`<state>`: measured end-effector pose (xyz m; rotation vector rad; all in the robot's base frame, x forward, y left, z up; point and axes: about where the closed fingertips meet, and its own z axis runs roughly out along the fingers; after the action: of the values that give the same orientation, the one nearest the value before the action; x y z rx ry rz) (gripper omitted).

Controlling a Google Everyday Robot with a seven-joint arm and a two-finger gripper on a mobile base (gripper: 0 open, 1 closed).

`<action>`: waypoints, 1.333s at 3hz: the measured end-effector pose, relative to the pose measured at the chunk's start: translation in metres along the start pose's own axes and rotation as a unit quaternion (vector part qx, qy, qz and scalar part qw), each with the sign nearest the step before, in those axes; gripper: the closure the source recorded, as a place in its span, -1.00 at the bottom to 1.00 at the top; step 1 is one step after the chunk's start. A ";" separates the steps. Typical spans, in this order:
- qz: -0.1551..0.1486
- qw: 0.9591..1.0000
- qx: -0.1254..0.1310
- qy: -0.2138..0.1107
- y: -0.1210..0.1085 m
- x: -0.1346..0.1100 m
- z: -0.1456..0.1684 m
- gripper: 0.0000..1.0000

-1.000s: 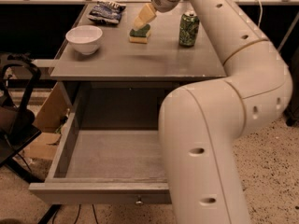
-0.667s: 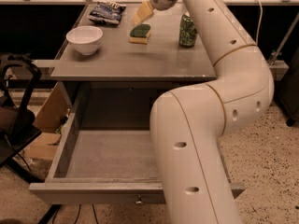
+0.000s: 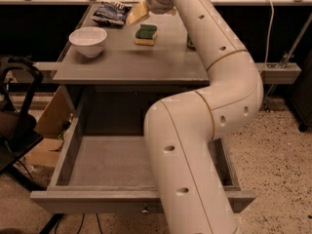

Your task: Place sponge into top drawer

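Note:
The sponge (image 3: 146,34), dark green on top with a yellow base, lies flat on the grey tabletop (image 3: 122,65) toward the back middle. My gripper (image 3: 138,12) hovers just above and behind it, a little to its left and apart from it, holding nothing I can see. The top drawer (image 3: 97,200) is pulled wide open below the table, with its grey floor (image 3: 109,160) bare. A small round knob (image 3: 145,210) sits on its front panel. My white arm (image 3: 209,96) rises in front of the drawer's right half and hides it.
A white bowl (image 3: 88,40) stands at the table's left. A dark snack bag (image 3: 111,12) lies at the back left. A green can (image 3: 190,43) is mostly hidden behind my arm. A cardboard box (image 3: 48,130) and a black chair frame (image 3: 17,106) stand left of the drawer.
My gripper has shifted left and back. The sponge stays in place on the table. My arm has bent further over the drawer.

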<state>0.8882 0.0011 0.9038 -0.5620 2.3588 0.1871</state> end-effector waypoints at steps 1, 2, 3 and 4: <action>0.043 0.999 0.017 0.019 0.009 0.004 0.018 -1.00; 0.059 0.997 0.033 0.043 0.021 0.011 0.033 -1.00; 0.079 0.993 0.043 0.070 0.024 0.026 0.048 -1.00; 0.095 0.988 0.065 0.104 0.019 0.050 0.070 -0.58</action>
<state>0.8885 0.0209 0.8179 -0.3053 2.6058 0.0607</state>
